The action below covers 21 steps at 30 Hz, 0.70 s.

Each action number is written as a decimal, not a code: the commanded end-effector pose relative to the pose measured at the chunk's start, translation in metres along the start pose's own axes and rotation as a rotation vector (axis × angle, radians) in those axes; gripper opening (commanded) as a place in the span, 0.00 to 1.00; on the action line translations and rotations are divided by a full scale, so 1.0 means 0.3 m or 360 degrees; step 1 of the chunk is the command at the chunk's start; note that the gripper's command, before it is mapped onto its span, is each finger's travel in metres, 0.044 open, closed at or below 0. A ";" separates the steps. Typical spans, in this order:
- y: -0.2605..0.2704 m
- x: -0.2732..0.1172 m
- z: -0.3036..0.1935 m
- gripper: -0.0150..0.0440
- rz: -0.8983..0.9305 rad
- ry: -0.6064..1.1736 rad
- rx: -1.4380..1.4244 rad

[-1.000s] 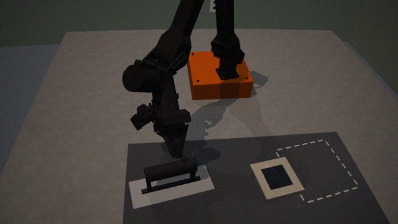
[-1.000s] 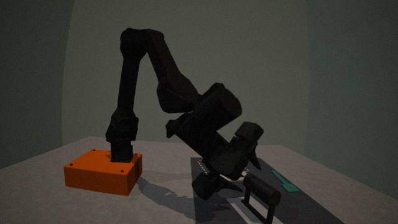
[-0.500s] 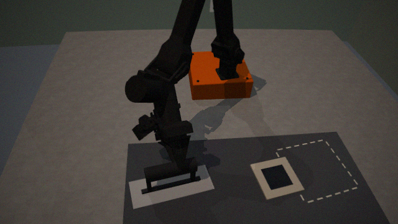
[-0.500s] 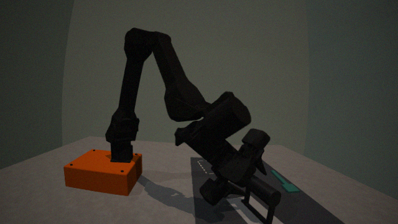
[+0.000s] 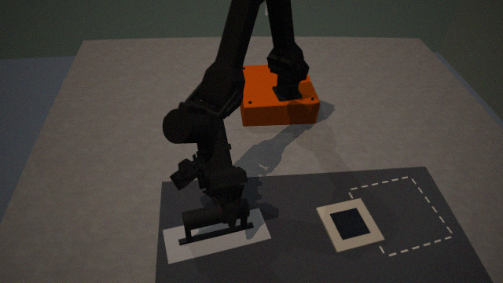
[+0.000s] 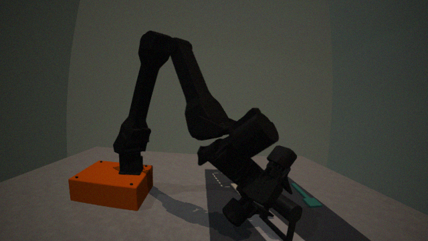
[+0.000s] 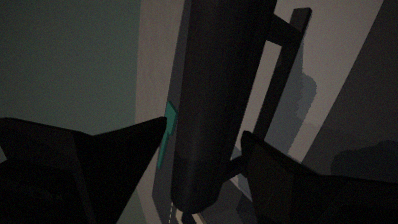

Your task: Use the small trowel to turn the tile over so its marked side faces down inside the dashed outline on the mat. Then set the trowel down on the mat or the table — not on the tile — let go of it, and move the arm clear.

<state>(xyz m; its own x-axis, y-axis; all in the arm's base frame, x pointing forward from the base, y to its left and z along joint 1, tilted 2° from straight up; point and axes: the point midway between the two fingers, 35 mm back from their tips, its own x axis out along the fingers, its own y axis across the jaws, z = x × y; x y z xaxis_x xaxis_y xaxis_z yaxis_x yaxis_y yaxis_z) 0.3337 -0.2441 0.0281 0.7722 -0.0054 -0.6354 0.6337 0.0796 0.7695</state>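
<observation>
The trowel (image 5: pixel 200 218) (image 6: pixel 291 208) (image 7: pixel 220 60) has a pale flat blade and a thick black bar handle on two posts; its blade lies on the mat (image 5: pixel 299 255) at the left in the top view. My gripper (image 5: pixel 236 214) (image 6: pixel 281 204) (image 7: pixel 204 129) is open, its fingers on either side of the handle near the end toward the tile. A gap shows beside the handle in the wrist view. The tile (image 5: pixel 328 215) lies flat, its dark marked square facing up. It covers part of the left side of the dashed outline (image 5: pixel 450 234) and lies mostly outside it.
A flat teal tool (image 6: pixel 312 201) (image 7: pixel 171 119) lies near the mat's far edge in the exterior view. The orange base block (image 5: pixel 279 115) (image 6: pixel 103 197) stands behind the mat in the top view, with the arm rising near it.
</observation>
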 end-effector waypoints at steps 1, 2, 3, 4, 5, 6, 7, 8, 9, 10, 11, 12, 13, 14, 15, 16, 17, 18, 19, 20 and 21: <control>-0.003 0.021 0.000 0.76 -0.0005 -0.0003 0.0012; -0.004 0.026 -0.001 0.76 -0.0005 -0.0003 0.0013; -0.004 0.031 -0.001 0.76 -0.0005 -0.0003 0.0013; -0.004 0.033 -0.001 0.76 -0.0005 -0.0003 0.0013; -0.004 0.034 -0.002 0.76 -0.0005 -0.0003 0.0013; -0.004 0.034 -0.002 0.72 -0.0005 -0.0003 0.0013; -0.004 0.034 -0.002 0.67 -0.0005 -0.0003 0.0013; -0.004 0.034 -0.002 0.63 -0.0005 -0.0003 0.0013; -0.004 0.034 -0.002 0.58 -0.0005 -0.0003 0.0013; -0.004 0.034 -0.002 0.54 -0.0005 -0.0003 0.0013; -0.004 0.034 -0.002 0.53 -0.0005 -0.0003 0.0013; -0.004 0.034 -0.002 0.52 -0.0005 -0.0003 0.0013; -0.004 0.034 -0.002 0.51 -0.0005 -0.0003 0.0013; -0.004 0.034 -0.002 0.50 -0.0005 -0.0003 0.0013; -0.004 0.034 -0.002 0.48 -0.0005 -0.0003 0.0013; -0.004 0.034 -0.002 0.47 -0.0005 -0.0003 0.0013; -0.004 0.034 -0.002 0.46 -0.0005 -0.0003 0.0013; -0.004 0.034 -0.002 0.45 -0.0005 -0.0003 0.0013; -0.004 0.034 -0.002 0.44 -0.0005 -0.0003 0.0013; -0.004 0.034 -0.002 0.43 -0.0005 -0.0003 0.0013; -0.004 0.034 -0.002 0.42 -0.0005 -0.0003 0.0013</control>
<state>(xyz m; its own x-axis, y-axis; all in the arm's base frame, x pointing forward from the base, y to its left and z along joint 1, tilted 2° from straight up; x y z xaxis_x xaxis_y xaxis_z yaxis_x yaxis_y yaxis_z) 0.3407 -0.2434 0.0209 0.7707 -0.0055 -0.6372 0.6357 0.0747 0.7683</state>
